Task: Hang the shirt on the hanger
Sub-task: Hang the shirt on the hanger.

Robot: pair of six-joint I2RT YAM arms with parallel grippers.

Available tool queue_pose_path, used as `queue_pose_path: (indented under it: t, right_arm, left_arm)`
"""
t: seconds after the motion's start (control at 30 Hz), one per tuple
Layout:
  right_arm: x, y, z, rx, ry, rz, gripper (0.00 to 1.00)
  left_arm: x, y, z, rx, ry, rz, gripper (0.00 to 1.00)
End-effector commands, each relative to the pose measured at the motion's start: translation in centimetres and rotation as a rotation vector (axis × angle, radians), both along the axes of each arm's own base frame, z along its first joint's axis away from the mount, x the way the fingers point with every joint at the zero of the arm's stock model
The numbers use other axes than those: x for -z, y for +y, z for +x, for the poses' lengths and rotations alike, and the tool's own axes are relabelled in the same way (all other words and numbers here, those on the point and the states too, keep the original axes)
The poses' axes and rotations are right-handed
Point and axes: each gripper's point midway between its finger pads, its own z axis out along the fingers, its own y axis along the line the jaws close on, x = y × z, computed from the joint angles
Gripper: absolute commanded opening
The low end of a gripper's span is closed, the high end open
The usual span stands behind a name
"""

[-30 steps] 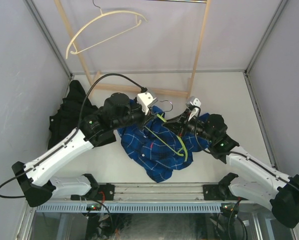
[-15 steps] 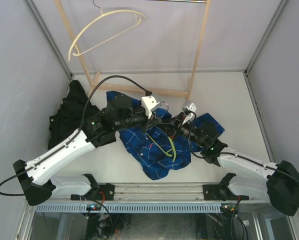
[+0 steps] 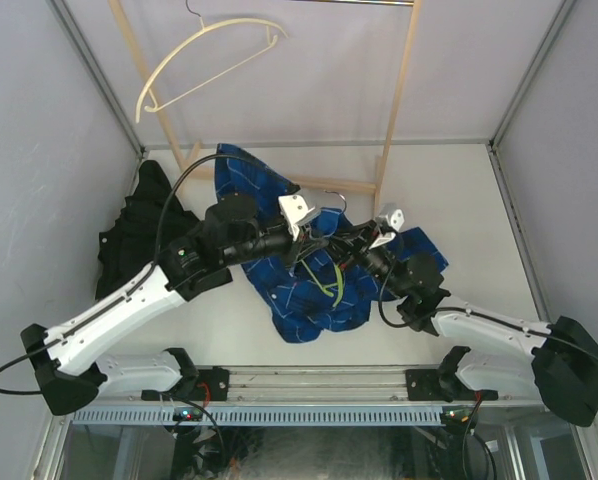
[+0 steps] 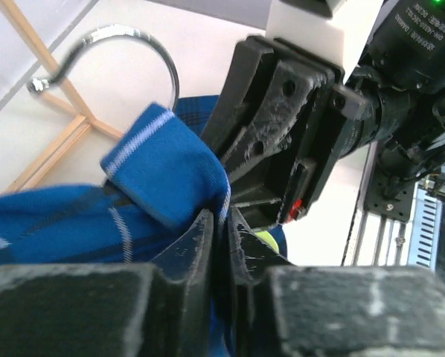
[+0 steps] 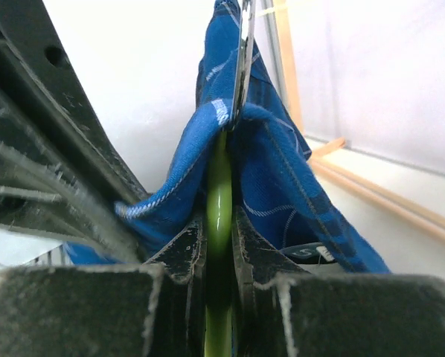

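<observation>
Table: white top (image 3: 479,200) between pale walls; a wooden frame (image 3: 399,90) stands at the far side, upper middle of the overhead view.
Far left: black garment (image 3: 139,225) heaped against the left wall.
Upper left: cream hanger (image 3: 204,50) hanging above the table.
Left gripper (image 4: 221,223): just left of centre, jaws almost together, pinching a fold of the shirt (image 3: 309,300).
Shirt: blue plaid, centre of the table, bunched and raised between both grippers, gathered around the base of a silver hook (image 4: 133,41).
Green hanger (image 5: 219,178): centre, mostly under the cloth, hook poking out above it.
Right gripper (image 5: 219,230): just right of centre, clamped on the green hanger's bar, fabric touching its fingers.
</observation>
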Motion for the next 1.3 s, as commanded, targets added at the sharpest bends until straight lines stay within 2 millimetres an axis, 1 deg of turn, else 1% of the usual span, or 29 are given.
queue_pose_path:
  t: [0.0, 0.07, 0.1, 0.2, 0.33, 0.43, 0.5, 0.6, 0.7, 0.77, 0.9, 1.03, 1.1, 1.13, 1.2, 1.27]
  right_arm:
    - [-10.1, -3.7, -1.1, 0.112, -0.247, 0.219, 0.0]
    - [-11.9, -4.5, -1.4, 0.136, -0.29, 0.229, 0.0]
    - [-12.7, -4.8, -1.7, 0.145, -0.31, 0.234, 0.0]
    - [-15.3, -6.3, -2.3, 0.184, -0.372, 0.238, 0.0]
    - [-18.2, -8.5, -3.2, 0.242, -0.447, 0.245, 0.0]
    - [-20.1, -10.4, -4.0, 0.28, -0.498, 0.261, 0.0]
    - [-21.2, -11.2, -4.6, 0.292, -0.531, 0.258, 0.0]
    - [-23.0, -12.4, -6.0, 0.304, -0.59, 0.264, 0.0]
    - [-24.7, -14.0, -7.6, 0.325, -0.649, 0.292, 0.0]
    - [-25.8, -15.0, -8.4, 0.348, -0.681, 0.301, 0.0]
    - [-28.5, -16.1, -8.9, 0.403, -0.734, 0.262, 0.0]
    - [-30.9, -16.6, -8.3, 0.453, -0.751, 0.205, 0.0]
    - [-30.9, -16.6, -7.4, 0.47, -0.729, 0.184, 0.0]
    - [-30.4, -16.4, -6.9, 0.464, -0.709, 0.173, 0.0]
    - [-28.8, -15.6, -5.9, 0.428, -0.639, 0.137, 0.0]
    - [-26.4, -15.0, -4.8, 0.402, -0.568, 0.106, 0.0]
  left_arm:
    - [-0.9, -0.5, -2.5, 0.093, 0.005, -0.061, 0.26]
    - [-1.3, -0.5, -2.8, 0.105, -0.002, -0.083, 0.45]
    - [-1.4, -0.5, -3.0, 0.115, -0.003, -0.093, 0.51]
    - [-2.1, -0.3, -3.7, 0.141, -0.022, -0.128, 0.64]
    - [-3.0, 0.2, -4.1, 0.145, -0.052, -0.169, 0.75]
    - [-3.6, 0.8, -4.4, 0.144, -0.084, -0.195, 0.77]
    - [-3.8, 1.1, -4.4, 0.134, -0.101, -0.206, 0.79]
    - [-3.9, 1.4, -4.1, 0.116, -0.111, -0.214, 0.79]
    - [-3.9, 1.4, -3.8, 0.102, -0.113, -0.213, 0.79]
    - [-3.8, 1.5, -3.6, 0.091, -0.117, -0.21, 0.79]
    - [-3.6, 1.6, -3.0, 0.064, -0.12, -0.204, 0.79]
    - [-3.6, 1.7, -2.9, 0.063, -0.119, -0.205, 0.79]
    - [-3.5, 1.7, -2.8, 0.059, -0.121, -0.203, 0.79]
    - [-3.5, 1.7, -2.8, 0.057, -0.12, -0.201, 0.79]
    - [-3.5, 1.8, -2.7, 0.051, -0.124, -0.197, 0.8]
    - [-3.5, 2.0, -2.6, 0.041, -0.135, -0.195, 0.79]
